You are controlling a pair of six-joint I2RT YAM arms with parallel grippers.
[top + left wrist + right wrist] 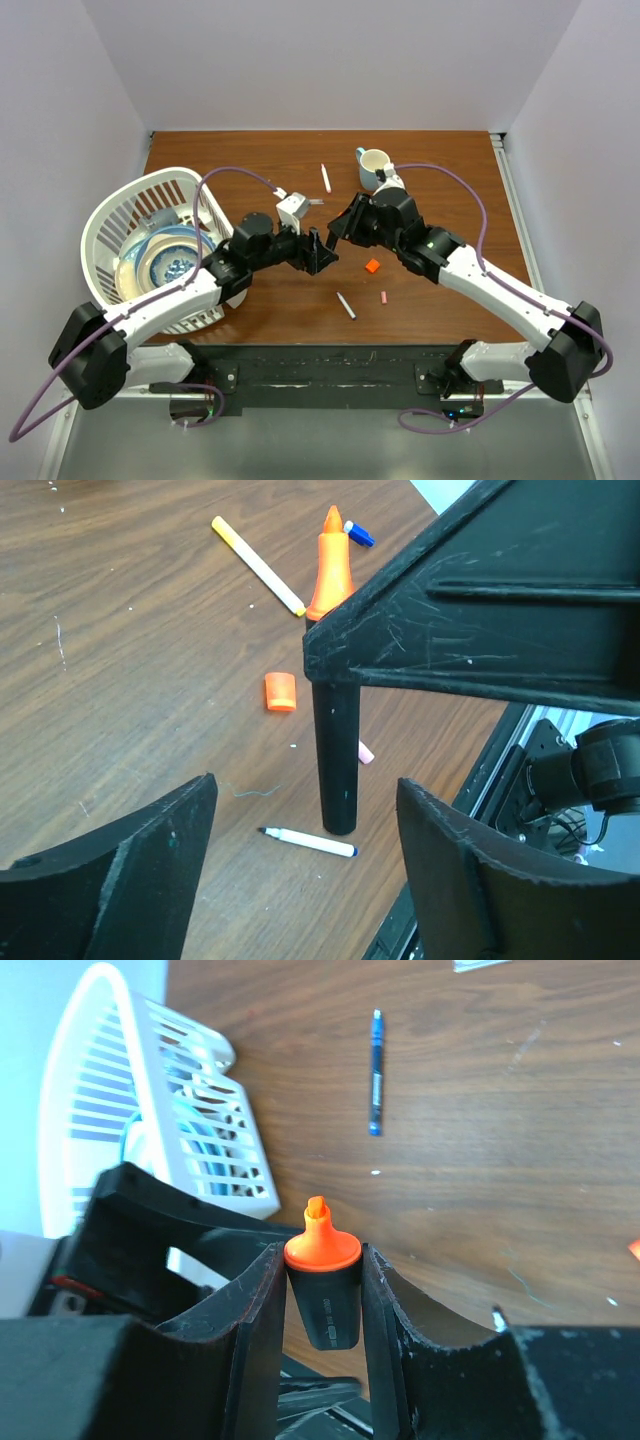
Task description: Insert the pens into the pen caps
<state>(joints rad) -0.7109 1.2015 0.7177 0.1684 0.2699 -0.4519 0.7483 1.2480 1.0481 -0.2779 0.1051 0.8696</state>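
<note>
Bright, even light, soft shadows (pale sheen on the table (120, 630)), sharp focus throughout.

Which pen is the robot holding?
The thick black highlighter with the orange tip, pinched in the right gripper. The thin white pens and the dark blue pen all lie flat on the wooden table.

The basket (110, 205) sits on the left of my worktop (450, 210), with plates (170, 262) in it. The mug (373, 165) stands at the far side, right of the middle. The far pen (325, 178) lies just left of it. In the middle, my left end effector (305, 810) faces my right end effector (322, 1260), which has the highlighter (325, 1310) between its fingers. Closer to me lie the cap (372, 266), the smaller cap (383, 297) and, left of that, the near pen (346, 306).
</note>
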